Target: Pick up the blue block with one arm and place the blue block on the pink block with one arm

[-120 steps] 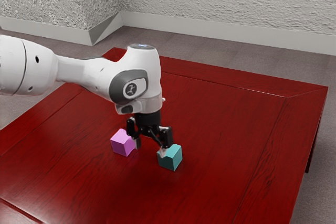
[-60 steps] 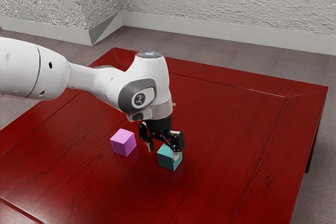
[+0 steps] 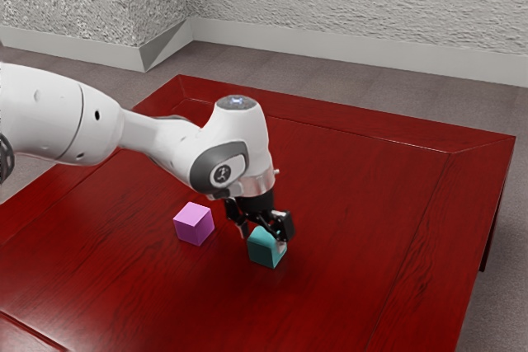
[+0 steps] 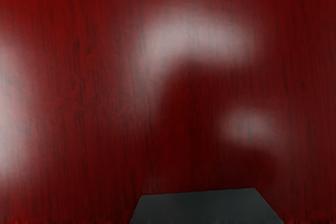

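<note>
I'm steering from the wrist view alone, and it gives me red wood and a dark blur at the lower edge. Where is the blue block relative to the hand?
Observer: In the exterior view the blue block sits directly under the gripper, its top between the open fingers.
Operator: Is it off the table?
Observer: No, it looks to rest on the table.
Operator: And the pink block?
Observer: The pink block stands apart, on the exterior view's left of the blue one, with nothing on it.
</note>
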### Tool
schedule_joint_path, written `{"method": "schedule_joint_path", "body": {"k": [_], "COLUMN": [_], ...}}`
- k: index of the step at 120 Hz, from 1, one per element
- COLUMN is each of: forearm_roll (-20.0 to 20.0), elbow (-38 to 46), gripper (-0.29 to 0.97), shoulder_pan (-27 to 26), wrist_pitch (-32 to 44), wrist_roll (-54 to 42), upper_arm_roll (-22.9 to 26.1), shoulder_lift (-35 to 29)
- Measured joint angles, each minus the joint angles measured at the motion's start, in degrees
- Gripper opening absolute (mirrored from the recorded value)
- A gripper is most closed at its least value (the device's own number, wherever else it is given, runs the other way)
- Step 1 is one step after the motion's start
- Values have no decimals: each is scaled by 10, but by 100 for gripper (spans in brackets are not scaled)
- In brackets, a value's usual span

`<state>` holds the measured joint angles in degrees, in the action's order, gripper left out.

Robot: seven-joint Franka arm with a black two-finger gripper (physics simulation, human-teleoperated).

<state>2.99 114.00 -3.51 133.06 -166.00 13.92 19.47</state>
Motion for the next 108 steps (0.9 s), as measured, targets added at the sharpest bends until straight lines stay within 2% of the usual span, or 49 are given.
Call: {"method": "schedule_joint_path", "body": {"k": [49,108], "forearm_roll": [16,20], "elbow": [-3,-5], "gripper": [68,68], "shoulder_pan": [0,0], "wrist_pitch": [45,64], "wrist_roll": [0,0], "upper_arm_roll": [-12,-12], "shoulder_lift": [15,28]}}
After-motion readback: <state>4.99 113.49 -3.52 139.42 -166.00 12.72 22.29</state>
